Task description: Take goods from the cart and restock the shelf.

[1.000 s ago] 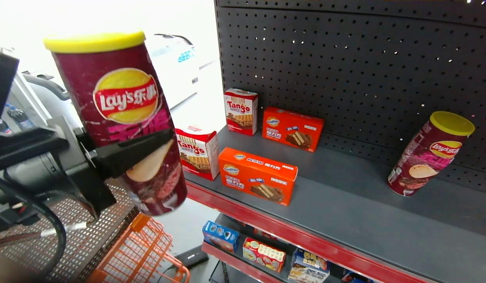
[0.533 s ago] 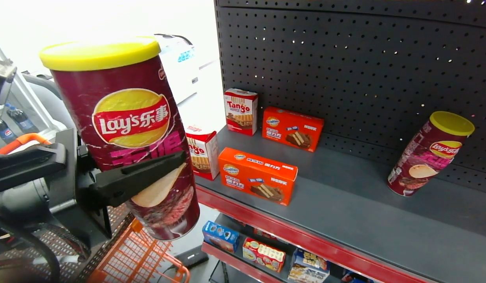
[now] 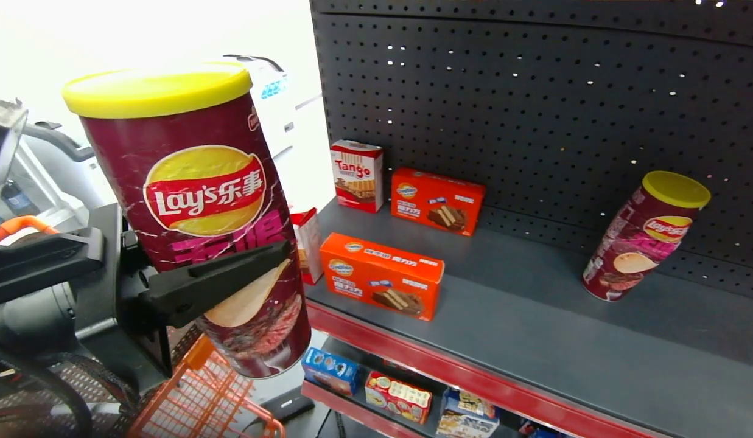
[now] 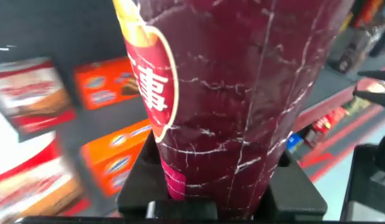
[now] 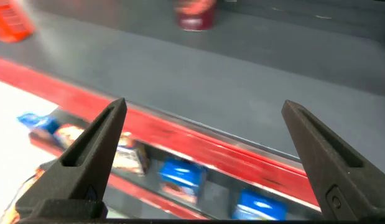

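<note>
A maroon chips can (image 3: pixel 199 207) with a yellow lid stands upright and close to the camera at the left, above the cart and left of the shelf. My left gripper (image 3: pixel 218 267) is shut on its lower half, one black finger (image 3: pixel 230 274) crossing its front. The left wrist view shows the same can (image 4: pixel 242 93) rising from the jaws. A second, matching can (image 3: pixel 641 240) stands in front of the pegboard at the shelf's right. My right gripper (image 5: pixel 204 106) is open with nothing between its fingers, in front of the shelf's red edge (image 5: pixel 198 140).
The grey shelf (image 3: pixel 534 328) carries two orange boxes (image 3: pixel 382 283) (image 3: pixel 437 201) and two wafer boxes (image 3: pixel 357 175) (image 3: pixel 308 243) at its left; the stretch between them and the second can is bare. The orange cart basket (image 3: pixel 199 401) lies below the held can. Small boxes (image 3: pixel 394 395) fill the lower shelf.
The held can has come nearer the camera, hiding more of the near wafer box. The whole head picture has slid slightly left, so the camera turned.
</note>
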### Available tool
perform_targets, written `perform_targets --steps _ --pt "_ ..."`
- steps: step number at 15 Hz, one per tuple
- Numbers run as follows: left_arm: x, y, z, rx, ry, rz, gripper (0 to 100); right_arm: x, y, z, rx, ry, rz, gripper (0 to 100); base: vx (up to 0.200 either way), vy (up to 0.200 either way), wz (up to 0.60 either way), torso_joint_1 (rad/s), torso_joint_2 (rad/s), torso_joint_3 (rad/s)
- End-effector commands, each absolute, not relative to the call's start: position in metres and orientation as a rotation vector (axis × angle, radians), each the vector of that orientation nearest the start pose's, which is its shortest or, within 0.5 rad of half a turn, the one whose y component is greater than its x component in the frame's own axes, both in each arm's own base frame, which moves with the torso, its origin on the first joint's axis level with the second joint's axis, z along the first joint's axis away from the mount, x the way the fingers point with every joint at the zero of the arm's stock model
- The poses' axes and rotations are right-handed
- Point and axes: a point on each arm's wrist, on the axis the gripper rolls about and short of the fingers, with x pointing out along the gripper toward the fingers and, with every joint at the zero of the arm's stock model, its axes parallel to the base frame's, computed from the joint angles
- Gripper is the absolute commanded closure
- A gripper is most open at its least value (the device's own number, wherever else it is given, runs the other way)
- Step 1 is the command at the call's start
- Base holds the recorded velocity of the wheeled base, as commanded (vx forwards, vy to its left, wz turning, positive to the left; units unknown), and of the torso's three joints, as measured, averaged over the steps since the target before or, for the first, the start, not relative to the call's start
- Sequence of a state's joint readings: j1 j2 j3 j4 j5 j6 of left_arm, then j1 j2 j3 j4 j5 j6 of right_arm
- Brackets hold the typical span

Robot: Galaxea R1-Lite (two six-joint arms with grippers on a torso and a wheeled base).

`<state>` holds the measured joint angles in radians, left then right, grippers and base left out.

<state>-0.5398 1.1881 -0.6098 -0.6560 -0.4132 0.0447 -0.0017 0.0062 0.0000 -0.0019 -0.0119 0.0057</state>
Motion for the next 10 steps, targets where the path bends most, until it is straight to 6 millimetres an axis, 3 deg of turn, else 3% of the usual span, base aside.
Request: perform_targets --steps 1,7,10 --pt "0.1472 -0.0990 0.2533 0.037 -0.096 -0.963 100 -0.0222 -0.0002 0.0758 0.006 0.006 -0.014 0 0.000 0.000 -0.60 0.002 -0.01 -0.002" --pt "0.1473 -0.0989 0.2541 0.037 -0.100 -0.966 100 -0.0223 -0.0002 0.0758 0.006 0.005 -0.014 0 0.000 0.000 -0.60 0.002 0.01 0.001" --pt "0.1465 -0.0984 0.2529 0.037 -0.096 -0.964 100 -0.0222 -0.0002 0.0757 0.006 0.008 -0.014 0 0.000 0.000 0.00 0.000 0.00 0.000"
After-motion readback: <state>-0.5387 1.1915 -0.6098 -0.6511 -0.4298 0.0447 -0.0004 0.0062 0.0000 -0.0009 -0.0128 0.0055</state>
